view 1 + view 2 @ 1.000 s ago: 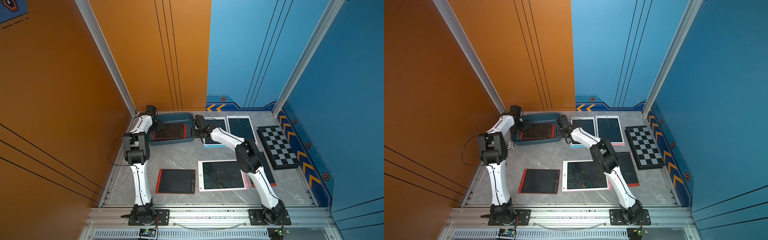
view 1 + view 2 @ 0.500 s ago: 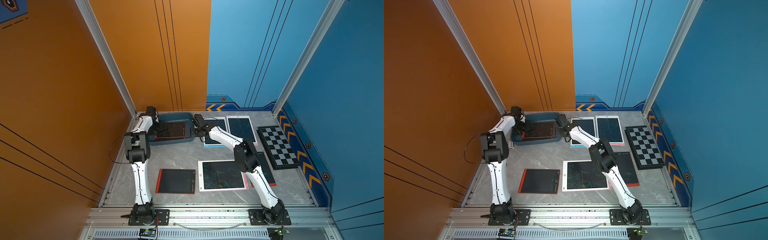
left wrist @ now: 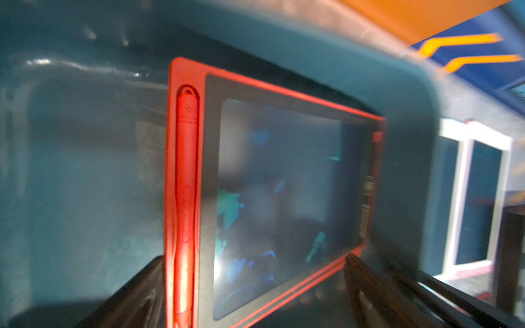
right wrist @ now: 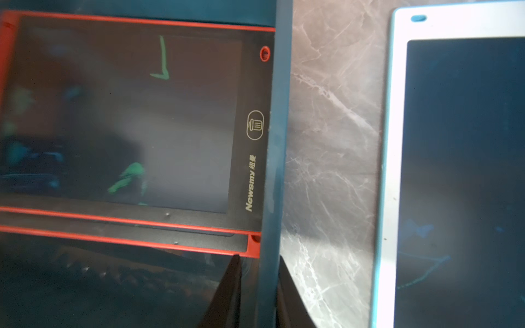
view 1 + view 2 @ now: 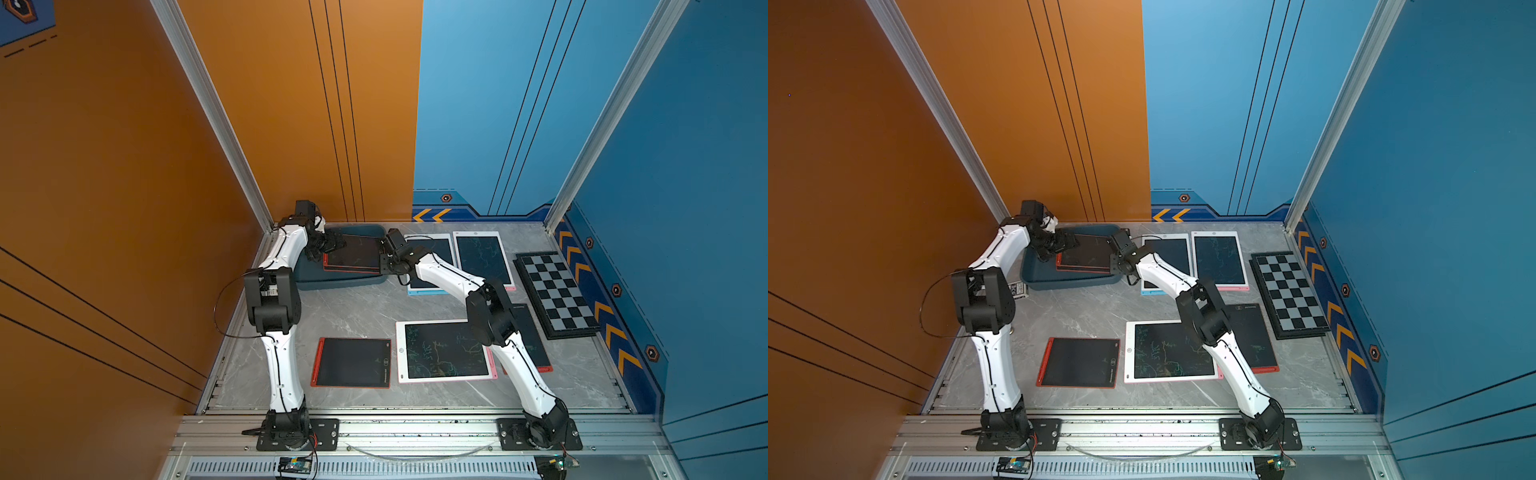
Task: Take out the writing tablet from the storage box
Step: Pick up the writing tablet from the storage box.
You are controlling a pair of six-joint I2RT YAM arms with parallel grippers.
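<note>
Right gripper (image 4: 258, 258) clamped on box (image 4: 277, 113) wall; left gripper (image 3: 255, 257) wide apart over red tablet (image 3: 284, 184) inside box. We fear it snags the lower tablet (image 4: 113, 235) too, dragging both.

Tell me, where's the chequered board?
In both top views the chequered board lies flat at the table's right edge, along the blue wall, beside a white pink-edged tablet.

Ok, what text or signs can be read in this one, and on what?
"Newsmy" plus two Chinese characters: bezel of the top red-framed tablet in the storage box.
Bin icon: same bezel.
Small label beside the box: too small to read.
Marks on the front red tablet: too small.
</note>
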